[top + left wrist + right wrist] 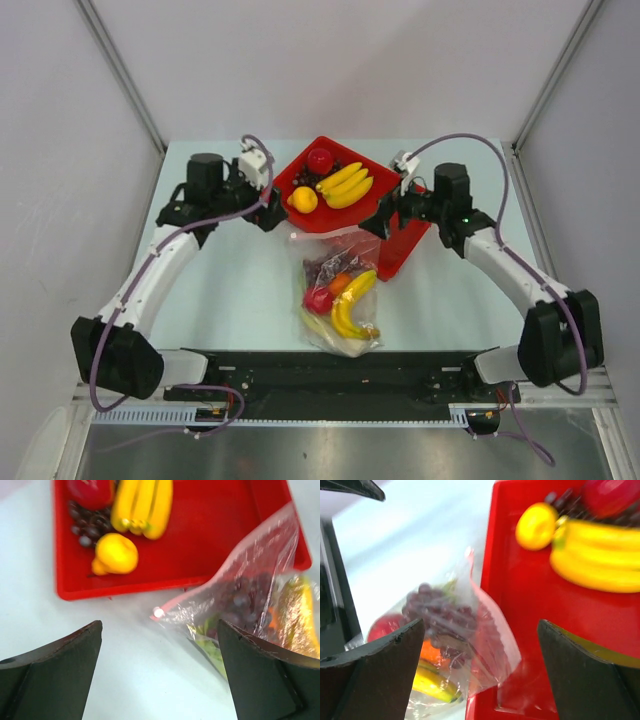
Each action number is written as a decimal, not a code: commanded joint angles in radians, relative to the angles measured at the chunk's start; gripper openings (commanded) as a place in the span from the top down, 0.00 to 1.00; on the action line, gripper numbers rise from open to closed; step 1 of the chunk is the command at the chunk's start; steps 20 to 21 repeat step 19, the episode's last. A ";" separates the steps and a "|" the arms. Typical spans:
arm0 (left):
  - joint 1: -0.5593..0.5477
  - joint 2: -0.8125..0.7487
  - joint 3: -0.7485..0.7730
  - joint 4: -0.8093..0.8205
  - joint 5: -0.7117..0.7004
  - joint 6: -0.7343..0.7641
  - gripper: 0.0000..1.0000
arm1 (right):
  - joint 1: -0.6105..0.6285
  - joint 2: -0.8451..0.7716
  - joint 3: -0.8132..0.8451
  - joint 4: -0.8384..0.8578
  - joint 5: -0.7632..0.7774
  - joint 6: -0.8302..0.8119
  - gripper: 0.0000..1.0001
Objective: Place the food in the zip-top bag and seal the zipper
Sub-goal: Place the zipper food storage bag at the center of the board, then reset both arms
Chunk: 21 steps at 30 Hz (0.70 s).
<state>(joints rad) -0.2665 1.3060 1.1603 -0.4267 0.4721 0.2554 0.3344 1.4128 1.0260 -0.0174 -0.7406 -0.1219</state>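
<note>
Both end effectors hang released, jaws spread on nothing: the left end effector by the red tray's left corner, the right end effector over its right side. The zip-top bag lies on the bench at frame centre, holding food. Its pink zipper runs along the tray's lower rim.

Item count:
- Red tray: one.
- Zip-top bag: one.
- Banana bunches: two.
- Red apples: two.
- Grape clusters: two.
- Lemon: one.
- Orange: one.
- Green stalk: one.
</note>
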 commanded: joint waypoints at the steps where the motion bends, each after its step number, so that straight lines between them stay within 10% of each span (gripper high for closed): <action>1: 0.101 -0.039 0.188 -0.096 0.062 -0.168 0.00 | -0.070 -0.150 0.065 0.059 0.061 0.114 0.00; 8: 0.239 0.119 0.424 -0.372 -0.073 -0.229 0.00 | -0.270 -0.187 0.109 -0.048 0.113 0.181 0.00; 21: 0.374 0.090 0.236 -0.322 -0.136 -0.239 0.00 | -0.627 -0.080 0.109 -0.205 0.014 0.128 0.00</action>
